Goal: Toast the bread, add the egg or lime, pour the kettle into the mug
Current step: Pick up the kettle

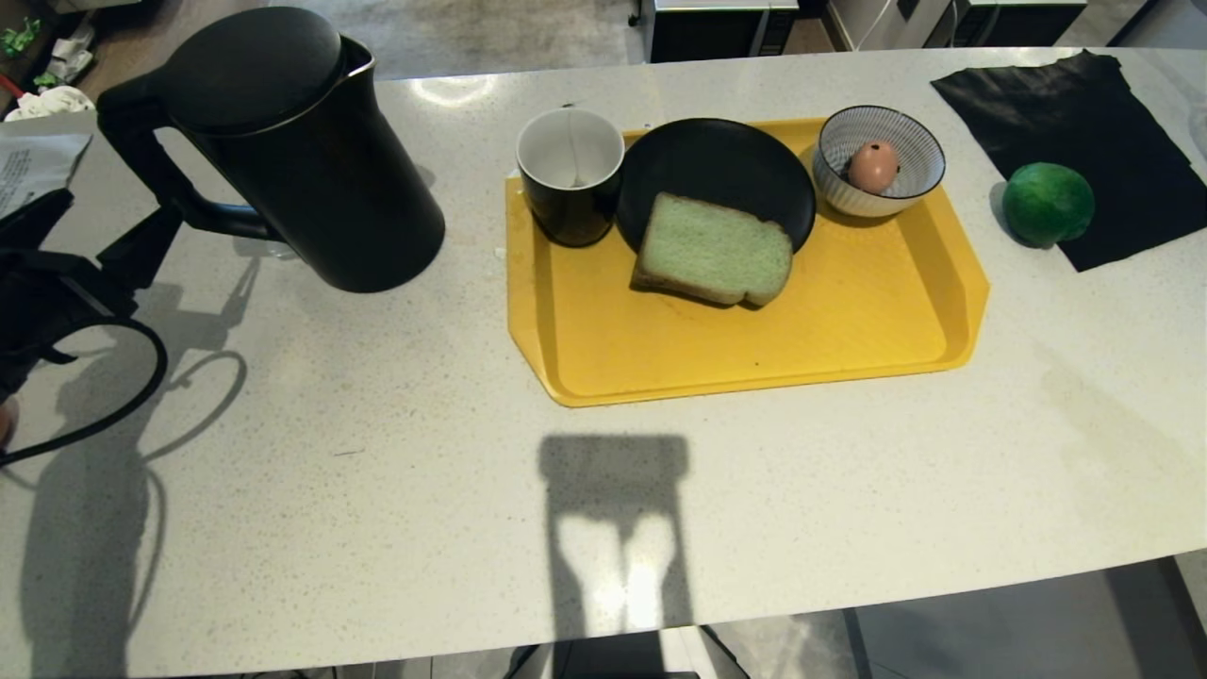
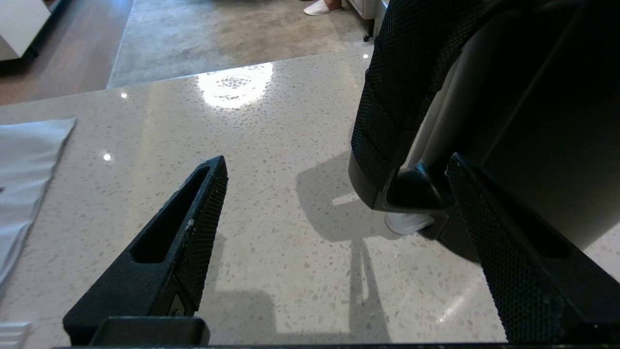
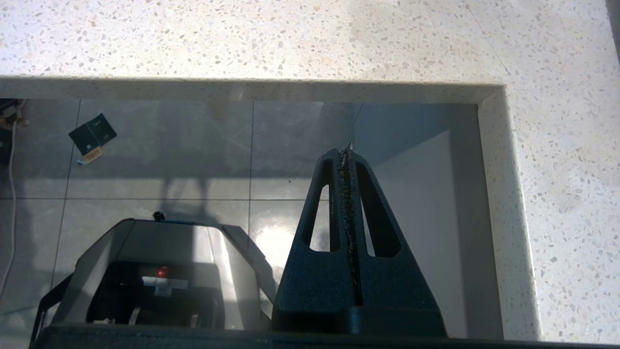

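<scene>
With the kettle (image 1: 283,151) standing upright on the countertop (image 1: 377,490), well left of the yellow tray (image 1: 849,330), we read the pour step as still to come. Our left gripper (image 2: 334,194) sits by the kettle's handle w/ its jaws spread wide, gripping nothing; one finger (image 2: 193,228) is over bare counter and the other is by the handle's foot, so the handle is free. The kettle is parked clear of the tray, probably so it can't knock the mug (image 1: 570,174).

The mug sits at the tray's back left corner, touching the black plate (image 1: 717,160); whether it holds liquid we can't tell. The bread (image 1: 714,250) leans half on the plate's front rim, half on the tray. The egg (image 1: 872,166) lies in the striped bowl (image 1: 919,151) at the tray's back right. The lime (image 1: 1047,203) rests off the tray on the edge of a black cloth (image 1: 1084,104), so the egg was the pick.

Our right gripper (image 3: 348,150) hangs out past the counter edge, fingers pressed together, empty, out of the way.
</scene>
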`<state>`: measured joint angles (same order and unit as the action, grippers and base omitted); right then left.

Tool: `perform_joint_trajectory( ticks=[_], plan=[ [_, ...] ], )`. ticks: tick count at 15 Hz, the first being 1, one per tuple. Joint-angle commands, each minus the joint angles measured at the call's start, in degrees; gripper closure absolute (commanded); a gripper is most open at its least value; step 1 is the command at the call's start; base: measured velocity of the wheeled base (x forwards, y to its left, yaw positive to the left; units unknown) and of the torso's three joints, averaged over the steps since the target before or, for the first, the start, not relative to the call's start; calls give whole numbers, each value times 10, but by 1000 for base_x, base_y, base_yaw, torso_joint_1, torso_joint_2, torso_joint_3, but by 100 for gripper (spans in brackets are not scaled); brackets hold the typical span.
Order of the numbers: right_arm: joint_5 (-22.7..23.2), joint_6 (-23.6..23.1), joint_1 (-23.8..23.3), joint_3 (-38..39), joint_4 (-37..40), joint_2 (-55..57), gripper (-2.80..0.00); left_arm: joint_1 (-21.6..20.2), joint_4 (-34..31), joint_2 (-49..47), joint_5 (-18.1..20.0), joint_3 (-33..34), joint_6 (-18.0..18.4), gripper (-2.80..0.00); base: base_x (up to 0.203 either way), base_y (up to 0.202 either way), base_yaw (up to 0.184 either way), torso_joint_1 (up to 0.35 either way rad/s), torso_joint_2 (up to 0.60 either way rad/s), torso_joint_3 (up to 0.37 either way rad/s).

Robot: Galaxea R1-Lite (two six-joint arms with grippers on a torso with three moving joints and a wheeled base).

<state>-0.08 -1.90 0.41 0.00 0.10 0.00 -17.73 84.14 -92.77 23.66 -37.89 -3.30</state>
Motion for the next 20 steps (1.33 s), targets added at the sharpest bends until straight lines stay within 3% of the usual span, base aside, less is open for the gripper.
perform_joint_trajectory(
  ticks=[1,5,16,20],
  plan=[
    [0,0,0,0,0,1,0,12,4,-27,-6,-21,0,-280,0,0,0,0,0,0],
    [0,0,0,1,0,1,0,44,-4,-45,-47,-53,0,-280,0,0,0,0,0,0],
    [0,0,0,1,0,1,0,62,-33,-83,-54,-125,24,-280,0,0,0,0,0,0],
    [0,0,0,1,0,1,0,84,-51,-90,-77,-163,24,-280,0,0,0,0,0,0]
  ],
)
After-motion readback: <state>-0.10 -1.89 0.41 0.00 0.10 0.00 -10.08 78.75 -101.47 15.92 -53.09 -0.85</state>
